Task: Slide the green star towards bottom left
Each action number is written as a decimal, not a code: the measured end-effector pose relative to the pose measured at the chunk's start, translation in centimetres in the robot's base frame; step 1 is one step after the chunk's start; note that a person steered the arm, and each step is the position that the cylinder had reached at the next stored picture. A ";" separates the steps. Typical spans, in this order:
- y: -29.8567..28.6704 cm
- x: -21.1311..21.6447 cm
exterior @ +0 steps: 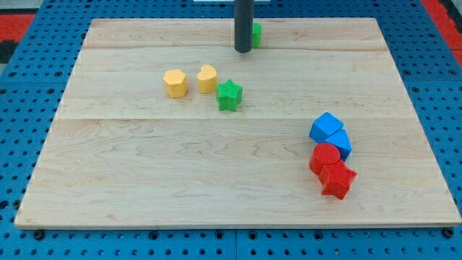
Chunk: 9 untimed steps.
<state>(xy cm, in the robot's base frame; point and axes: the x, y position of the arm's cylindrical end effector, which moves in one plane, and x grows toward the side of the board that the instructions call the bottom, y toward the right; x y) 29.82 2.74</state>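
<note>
Rod tip near the board's top edge, green star below it toward the centre.

The tip rests beside a partly hidden green block at the wooden board's top edge; the rod has no pincer and holds nothing. The green star touches a yellow heart-like block, with a yellow hexagon just beside. Two blue blocks, a red cylinder and a red star cluster near the right edge.

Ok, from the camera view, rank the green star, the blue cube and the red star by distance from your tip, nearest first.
From my tip, at the view's top:
1. Green star, just below it, slightly left, near centre.
2. Blue cube, lower right.
3. Red star, farthest, near the view's bottom right.
</note>
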 end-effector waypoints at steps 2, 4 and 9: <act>-0.7 9.0; -7.5 13.0; -12.1 14.4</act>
<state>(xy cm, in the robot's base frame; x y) 44.21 -9.36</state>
